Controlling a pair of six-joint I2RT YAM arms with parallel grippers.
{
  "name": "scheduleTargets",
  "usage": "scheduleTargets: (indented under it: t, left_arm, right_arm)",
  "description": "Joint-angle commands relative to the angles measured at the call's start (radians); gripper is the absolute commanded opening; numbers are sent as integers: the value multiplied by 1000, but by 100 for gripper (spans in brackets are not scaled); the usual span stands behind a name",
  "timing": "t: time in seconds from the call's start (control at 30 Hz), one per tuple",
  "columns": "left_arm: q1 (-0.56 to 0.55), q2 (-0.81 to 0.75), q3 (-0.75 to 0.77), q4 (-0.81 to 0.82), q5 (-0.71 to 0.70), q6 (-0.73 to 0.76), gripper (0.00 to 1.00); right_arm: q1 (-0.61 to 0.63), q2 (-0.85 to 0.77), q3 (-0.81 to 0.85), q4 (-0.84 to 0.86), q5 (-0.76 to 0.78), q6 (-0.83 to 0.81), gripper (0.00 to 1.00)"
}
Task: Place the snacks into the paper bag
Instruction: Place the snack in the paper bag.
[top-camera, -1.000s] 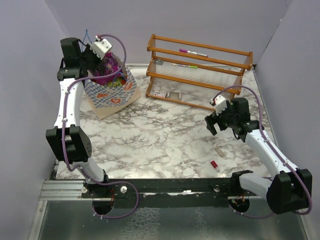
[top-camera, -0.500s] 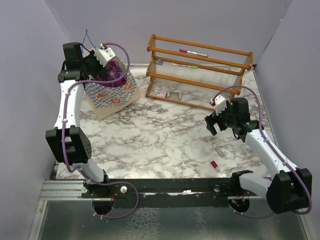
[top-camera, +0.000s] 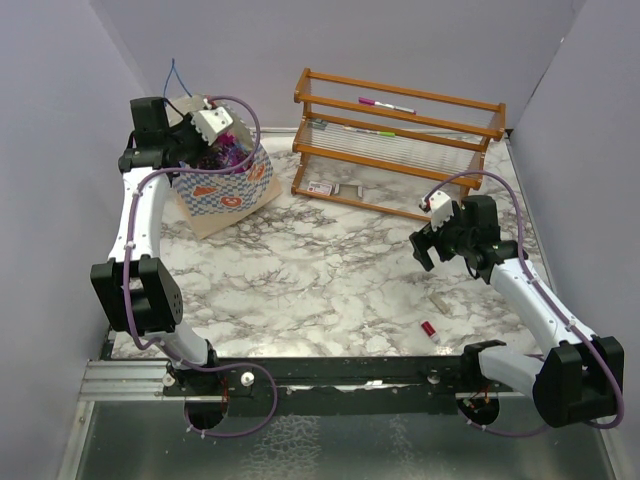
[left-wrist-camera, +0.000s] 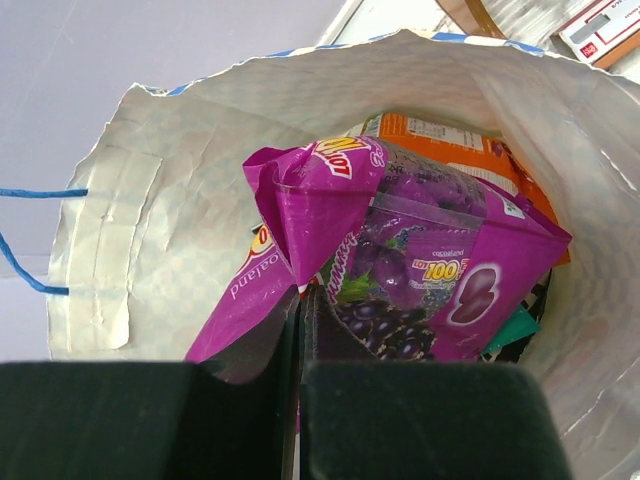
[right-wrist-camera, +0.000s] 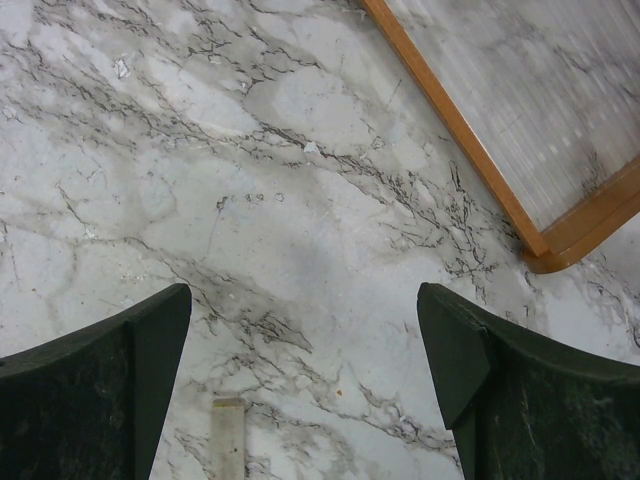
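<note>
My left gripper (left-wrist-camera: 301, 372) hangs in the mouth of the paper bag (left-wrist-camera: 130, 200), pinched shut on the purple packet (left-wrist-camera: 400, 260).
The bag stands far left on the table (right-wrist-camera: 200, 150), with an orange packet (left-wrist-camera: 450, 140) beneath the purple one. I judge this the drop-in step: next, open the jaws and lift clear of the bag walls. My right gripper (right-wrist-camera: 303, 300) hovers wide open, empty.

High rear overview; wrists close, downward
</note>
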Motion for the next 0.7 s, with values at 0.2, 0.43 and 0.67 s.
scheduleTargets:
  t: [0.2,0.43,0.67]
  left_arm:
    - [-15,-21,38,-15,49,36,0]
    - [-42,37,107,-78,53,72,0]
    - [-45,132,218,-205,40,102,1]
  right_arm:
    - [7,0,-9,25,-12,-10,96]
    - [7,3,-10,24,-9,-13,96]
    - [7,3,-12,27,-7,-15,96]
